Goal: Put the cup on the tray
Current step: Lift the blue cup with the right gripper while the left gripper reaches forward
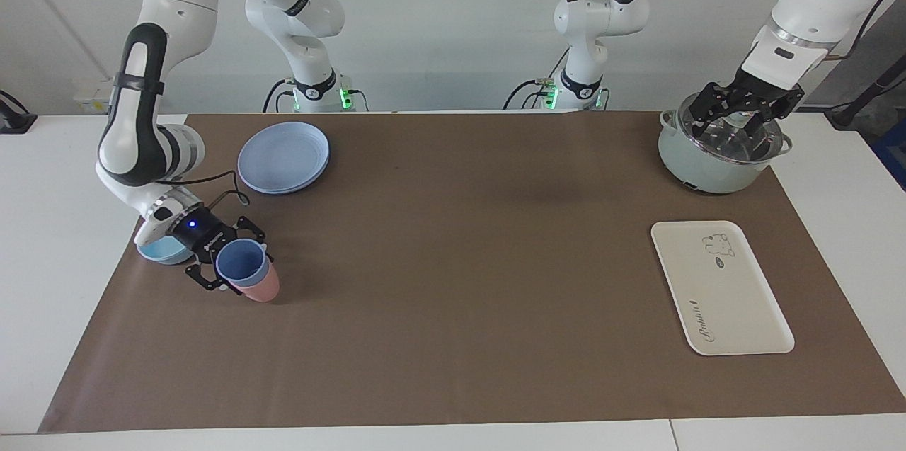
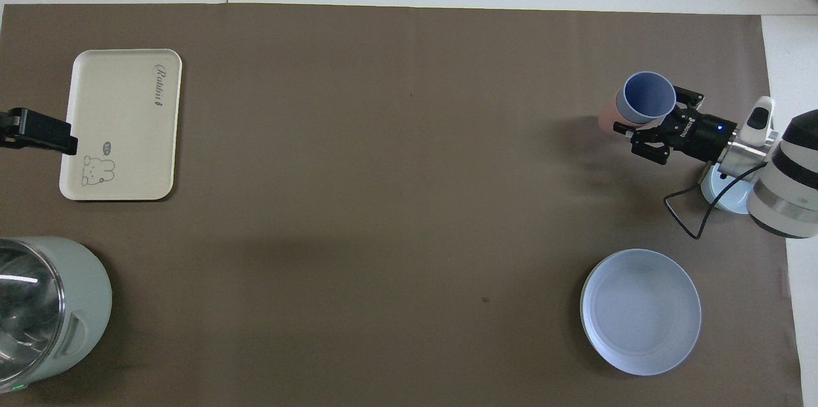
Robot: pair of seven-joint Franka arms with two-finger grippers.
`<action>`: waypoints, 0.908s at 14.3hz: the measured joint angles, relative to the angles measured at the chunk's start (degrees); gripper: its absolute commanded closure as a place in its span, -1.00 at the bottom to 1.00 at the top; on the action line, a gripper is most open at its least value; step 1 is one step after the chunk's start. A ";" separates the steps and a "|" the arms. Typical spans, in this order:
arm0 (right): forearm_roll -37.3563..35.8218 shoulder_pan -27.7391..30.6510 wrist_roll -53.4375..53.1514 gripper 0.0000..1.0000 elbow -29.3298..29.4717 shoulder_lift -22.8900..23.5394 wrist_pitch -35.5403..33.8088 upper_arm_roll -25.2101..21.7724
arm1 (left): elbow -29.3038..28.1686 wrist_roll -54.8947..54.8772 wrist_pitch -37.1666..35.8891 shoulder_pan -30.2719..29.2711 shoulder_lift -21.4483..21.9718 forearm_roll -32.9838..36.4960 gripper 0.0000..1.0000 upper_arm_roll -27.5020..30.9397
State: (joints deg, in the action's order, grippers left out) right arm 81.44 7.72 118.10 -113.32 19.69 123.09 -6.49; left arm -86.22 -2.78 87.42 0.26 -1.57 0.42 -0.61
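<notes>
The periwinkle-blue cup (image 1: pixel 241 261) sits between the fingers of my right gripper (image 1: pixel 228 258) at the right arm's end of the table, mouth up and slightly tilted. It still sits inside a pink cup. In the overhead view the cup (image 2: pixel 648 97) hides most of the pink cup (image 2: pixel 607 116), with the right gripper (image 2: pixel 658 122) around it. The cream tray (image 1: pixel 720 286) lies bare toward the left arm's end, also in the overhead view (image 2: pixel 121 124). My left gripper (image 1: pixel 743 111) waits open high over the tray.
A light-blue bowl (image 1: pixel 159 251) sits under the right wrist. A round blue plate (image 1: pixel 283 157) lies nearer to the robots than the cups. A pale green pot with a glass lid (image 1: pixel 722 153) stands nearer to the robots than the tray.
</notes>
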 measured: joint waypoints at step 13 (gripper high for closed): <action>-59.37 -19.80 -78.05 1.00 7.94 -13.76 6.86 0.62 | 7.45 32.26 15.77 9.32 -12.33 -22.66 -0.61 -2.01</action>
State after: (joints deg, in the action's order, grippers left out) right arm 22.07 -12.08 40.05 -105.38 5.93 129.96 -5.88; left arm -78.77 29.48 103.20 9.58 -13.90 -22.24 -2.62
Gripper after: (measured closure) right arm 0.167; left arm 0.141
